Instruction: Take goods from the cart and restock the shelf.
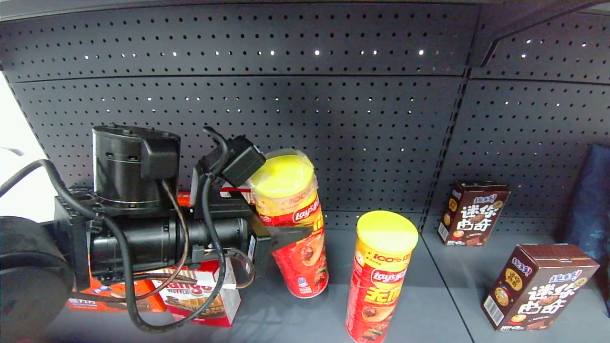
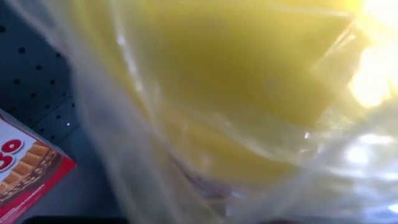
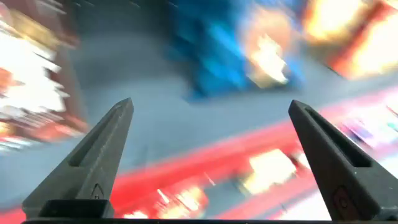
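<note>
Can (image 1: 293,224), red, with a yellow lid (image 1: 282,175), held in the left gripper (image 1: 298,231). The fingers (image 1: 286,234) are closed across its middle, one lying over the label and the other hidden behind the can. The can leans, its lid tipped back toward the wrist and its base out past the fingertips. The base sits low over the shelf (image 1: 429,305), but whether it touches cannot be told. A grip at mid-height leaves the base free, probably so that the can may be stood down on it. The lean suggests it is not yet set square. In the left wrist view the lid (image 2: 236,81) lies close under the camera, behind clear wrap.

Second can (image 1: 381,276), upright on the shelf just beyond the fingertips, near the held can but apart from it. It bounds the free room on that side, so a swing outward could knock it over.

Wafer box (image 1: 205,297) lies under the wrist, behind the fingers, and an orange box (image 1: 114,297) sits farther back beneath the arm. Both crowd a retreat made low. The back panel (image 1: 333,119) stands close behind the held can.

Rear brown box (image 1: 472,214) and front brown box (image 1: 538,286) stand well past the second can, clear of the fingers.

Right gripper (image 3: 211,155) has its fingers (image 3: 93,162) spread wide with nothing between them. The goods beyond are too blurred to name.
</note>
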Robot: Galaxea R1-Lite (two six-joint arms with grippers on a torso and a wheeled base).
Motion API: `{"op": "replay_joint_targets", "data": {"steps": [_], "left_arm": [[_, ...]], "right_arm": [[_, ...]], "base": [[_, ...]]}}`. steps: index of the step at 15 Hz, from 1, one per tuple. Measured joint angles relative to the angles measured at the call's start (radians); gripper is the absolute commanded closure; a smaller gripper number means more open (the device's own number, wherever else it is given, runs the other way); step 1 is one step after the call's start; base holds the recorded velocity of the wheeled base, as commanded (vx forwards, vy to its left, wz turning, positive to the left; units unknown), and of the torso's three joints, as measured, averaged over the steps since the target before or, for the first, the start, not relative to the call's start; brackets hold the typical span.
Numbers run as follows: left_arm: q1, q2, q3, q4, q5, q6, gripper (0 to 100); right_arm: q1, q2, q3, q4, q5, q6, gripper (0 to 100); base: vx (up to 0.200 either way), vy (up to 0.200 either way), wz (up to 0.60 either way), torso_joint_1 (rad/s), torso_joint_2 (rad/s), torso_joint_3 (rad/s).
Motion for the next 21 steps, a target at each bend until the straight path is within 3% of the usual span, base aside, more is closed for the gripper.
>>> {"op": "replay_joint_targets", "data": {"steps": [3,8,9,15,21], "left_arm": [[-0.001,0.013,-0.004,0.001,-0.001,0.001,100],[-0.001,0.015,0.008,0.0,-0.003,0.002,100],[-0.001,0.015,0.012,0.0,-0.003,0.003,100],[0.004,0.013,0.005,0.0,-0.004,0.003,100],[0.057,0.027,-0.029,0.004,-0.006,0.009,100]], "right_arm": [[-0.148,-0.17,-0.007,0.209,0.064,0.069,0],[-0.143,-0.294,-0.009,0.219,0.678,0.08,0],[-0.14,-0.305,0.001,0.217,0.742,0.08,0],[-0.14,-0.327,0.017,0.213,0.726,0.107,0],[-0.14,-0.329,0.018,0.214,0.726,0.107,0]], "base": [[0.0,0.0,0.0,0.0,0.0,0.0],[0.0,0.0,0.0,0.0,0.0,0.0],[0.0,0.0,0.0,0.0,0.0,0.0],[0.0,0.0,0.0,0.0,0.0,0.0],[0.0,0.0,0.0,0.0,0.0,0.0]]}}
